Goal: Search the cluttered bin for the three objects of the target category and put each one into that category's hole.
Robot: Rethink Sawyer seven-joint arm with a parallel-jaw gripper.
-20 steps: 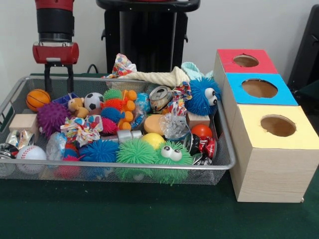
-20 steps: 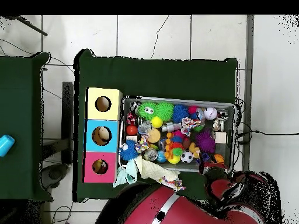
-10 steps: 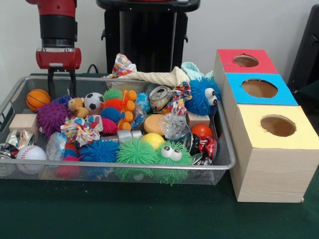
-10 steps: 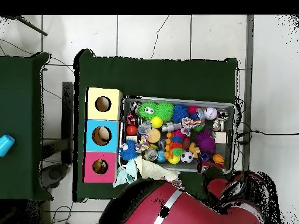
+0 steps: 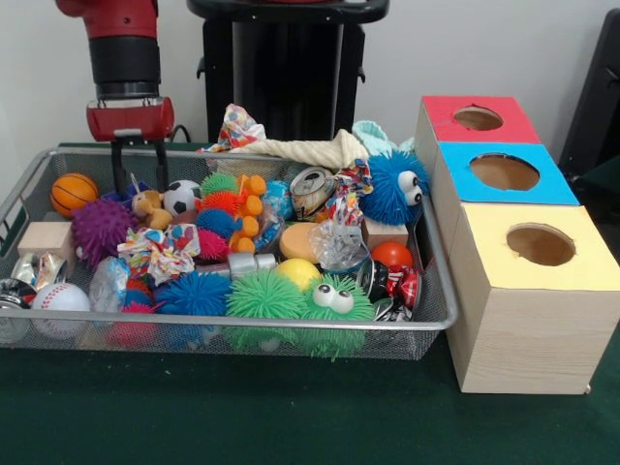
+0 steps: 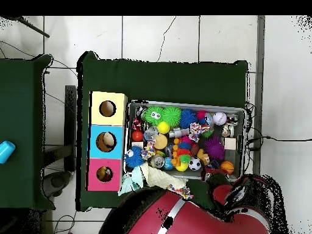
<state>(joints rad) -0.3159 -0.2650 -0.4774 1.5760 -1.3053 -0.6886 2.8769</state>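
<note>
My gripper (image 5: pixel 139 174) hangs open and empty over the wire bin's (image 5: pixel 434 260) back left part, just above a small tan plush toy (image 5: pixel 147 205). A soccer ball (image 5: pixel 181 197) lies right beside it, and an orange basketball (image 5: pixel 74 192) lies to its left. A baseball (image 5: pixel 60 297) sits at the front left, with a yellow ball (image 5: pixel 298 273) and a red ball (image 5: pixel 391 255) further right. Three boxes with holes stand right of the bin: red (image 5: pixel 448 111), blue (image 5: pixel 463 162) and yellow (image 5: pixel 489 225). In the overhead view the arm (image 6: pixel 237 201) covers the bin's (image 6: pixel 186 103) lower right corner.
The bin is packed with spiky rubber toys, such as a purple one (image 5: pixel 100 228), a green one with eyes (image 5: pixel 329 300) and a blue one with eyes (image 5: pixel 397 184). There are also crushed cans (image 5: pixel 312 189), wood blocks (image 5: pixel 46 237) and cloth rags (image 5: pixel 291 147) over the back rim.
In the front view the gripper has moved right along the bin's back edge and dropped slightly, from beside the basketball to beside the soccer ball. It stays open. The toys have not moved.
</note>
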